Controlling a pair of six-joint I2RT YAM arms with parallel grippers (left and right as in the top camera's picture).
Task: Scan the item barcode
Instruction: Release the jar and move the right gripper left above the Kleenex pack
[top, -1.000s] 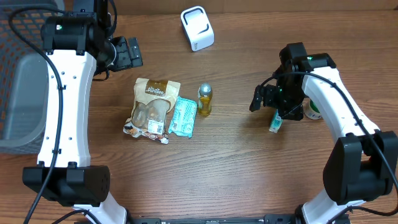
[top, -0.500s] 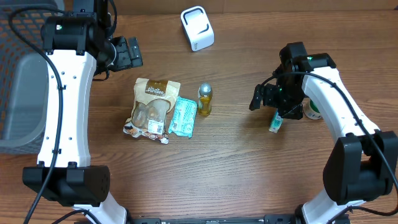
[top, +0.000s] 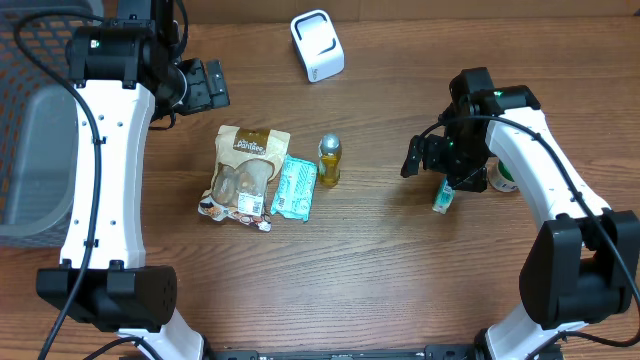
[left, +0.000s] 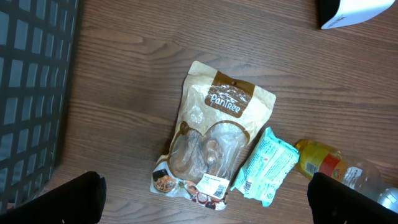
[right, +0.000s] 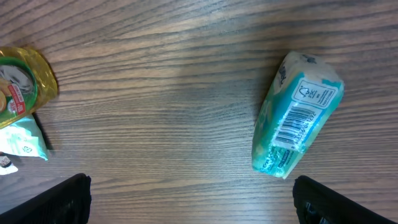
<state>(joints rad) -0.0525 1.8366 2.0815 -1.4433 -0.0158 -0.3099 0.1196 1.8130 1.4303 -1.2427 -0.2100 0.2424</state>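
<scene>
The white barcode scanner (top: 317, 45) stands at the back of the table, and its corner (left: 354, 11) shows in the left wrist view. A small teal packet (top: 443, 196) lies just beneath my right arm, its barcode facing up (right: 297, 121). My right gripper (top: 425, 157) hovers open to the packet's left (right: 193, 202), holding nothing. My left gripper (top: 205, 85) hangs open at the back left (left: 205, 202), above a brown snack pouch (left: 214, 140), a second teal packet (left: 267, 165) and a small yellow bottle (left: 329, 163).
A grey mesh basket (top: 40, 150) fills the far left edge. The pouch (top: 245, 170), teal packet (top: 295, 187) and bottle (top: 329, 160) lie together mid-table. A white and green round item (top: 503, 177) sits behind my right arm.
</scene>
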